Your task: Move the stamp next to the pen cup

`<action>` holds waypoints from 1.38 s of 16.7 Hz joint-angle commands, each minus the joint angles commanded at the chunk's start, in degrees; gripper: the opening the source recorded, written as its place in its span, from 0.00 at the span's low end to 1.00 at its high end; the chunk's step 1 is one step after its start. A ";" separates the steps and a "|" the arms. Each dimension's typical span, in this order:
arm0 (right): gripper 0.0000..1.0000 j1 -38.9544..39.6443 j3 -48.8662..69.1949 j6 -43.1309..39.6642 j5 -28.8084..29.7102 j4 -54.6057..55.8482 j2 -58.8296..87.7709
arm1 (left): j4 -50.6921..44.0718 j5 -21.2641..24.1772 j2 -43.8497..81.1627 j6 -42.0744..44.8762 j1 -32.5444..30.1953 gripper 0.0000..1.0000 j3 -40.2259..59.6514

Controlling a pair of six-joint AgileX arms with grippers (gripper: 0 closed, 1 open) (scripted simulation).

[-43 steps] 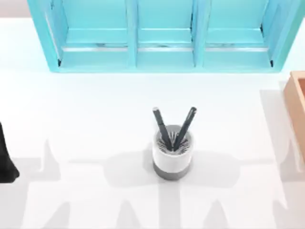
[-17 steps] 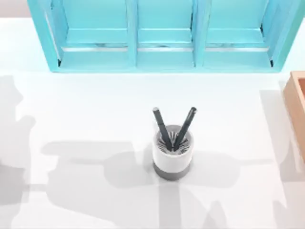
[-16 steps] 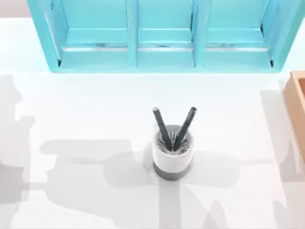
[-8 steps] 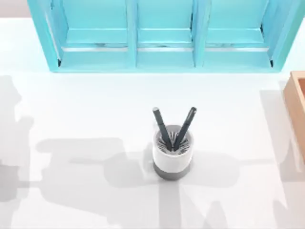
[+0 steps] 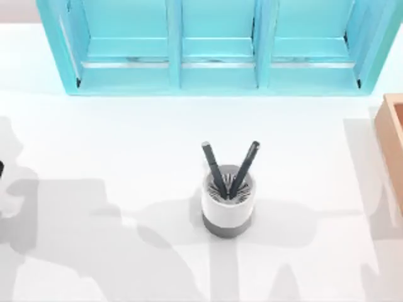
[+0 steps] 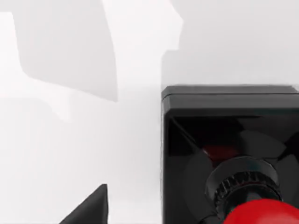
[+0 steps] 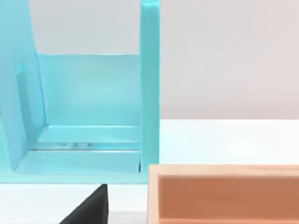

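Stamp [image 6: 229, 154] sits on the white surface [image 6: 70, 140] right under the left end effector [image 6: 88, 207], close below its camera, well left of the pen cup [image 5: 228, 200]. Black square base, ribbed neck, glossy red knob. Left end effector's open-or-closed state can't be told; right arm parked near the wooden box [image 7: 224, 193] and blue shelf [image 7: 88, 116].

Your left arm sits at the table's far left edge in the top view, where just a sliver of black breaks the border. In the left wrist view, one dark fingertip [image 6: 91, 207] of the left gripper pokes into the picture. In the right wrist view, one dark fingertip [image 7: 91, 207] of your right gripper pokes in likewise.
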 joint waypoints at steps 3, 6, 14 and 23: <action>1.00 0.00 0.00 0.00 0.00 0.00 0.00 | 0.78 0.00 0.24 0.02 0.02 1.00 -0.73; 1.00 0.00 0.00 0.00 0.00 0.00 0.00 | 0.78 0.00 0.24 0.02 0.02 0.92 -0.73; 1.00 0.00 0.00 0.00 0.00 0.00 0.00 | 0.78 0.00 0.24 0.02 0.02 0.32 -0.73; 1.00 0.00 0.00 0.00 0.00 0.00 0.00 | 0.78 0.00 0.24 0.02 0.02 0.00 -0.73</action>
